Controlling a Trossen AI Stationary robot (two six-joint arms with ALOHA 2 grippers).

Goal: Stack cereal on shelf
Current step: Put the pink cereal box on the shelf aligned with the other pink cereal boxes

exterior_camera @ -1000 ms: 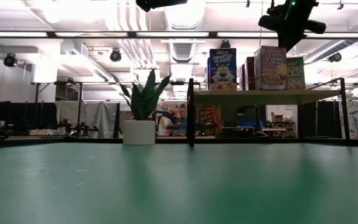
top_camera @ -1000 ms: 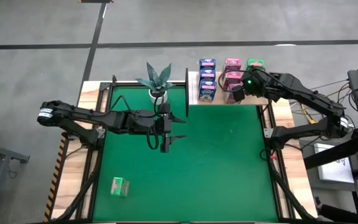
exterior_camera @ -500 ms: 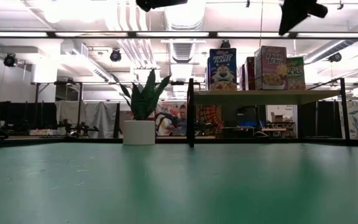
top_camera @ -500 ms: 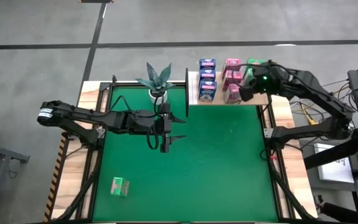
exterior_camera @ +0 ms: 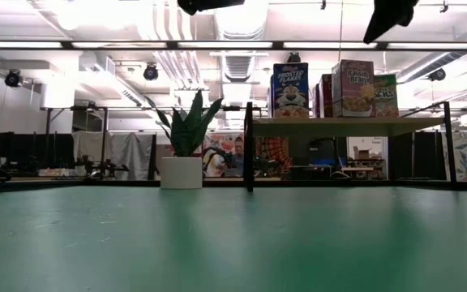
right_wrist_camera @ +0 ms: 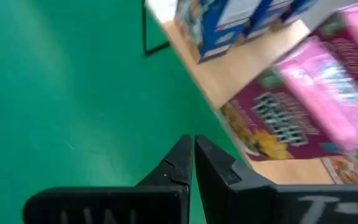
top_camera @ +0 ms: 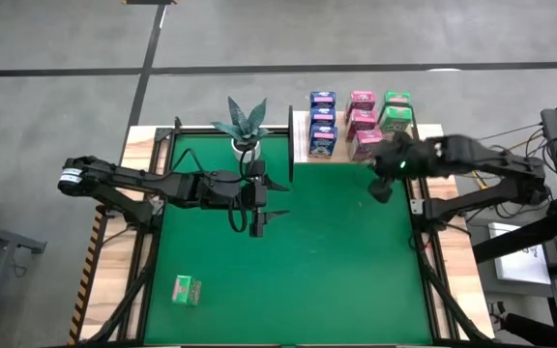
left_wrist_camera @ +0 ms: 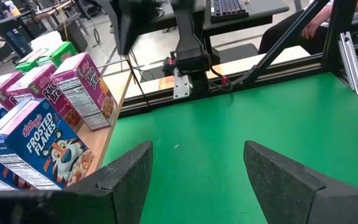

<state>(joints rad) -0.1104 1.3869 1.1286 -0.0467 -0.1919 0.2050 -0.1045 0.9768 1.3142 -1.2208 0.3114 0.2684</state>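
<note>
We count 8 cereal boxes on the shelf so far, 1 green box left near the mat's front-left corner. Right gripper sits pinched together and empty beside the shelf; left gripper hovers spread mid-mat, empty too

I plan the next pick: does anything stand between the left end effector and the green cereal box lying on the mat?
Nothing visible does. Only bare green mat lies between the open left end effector and the green cereal box.
</note>
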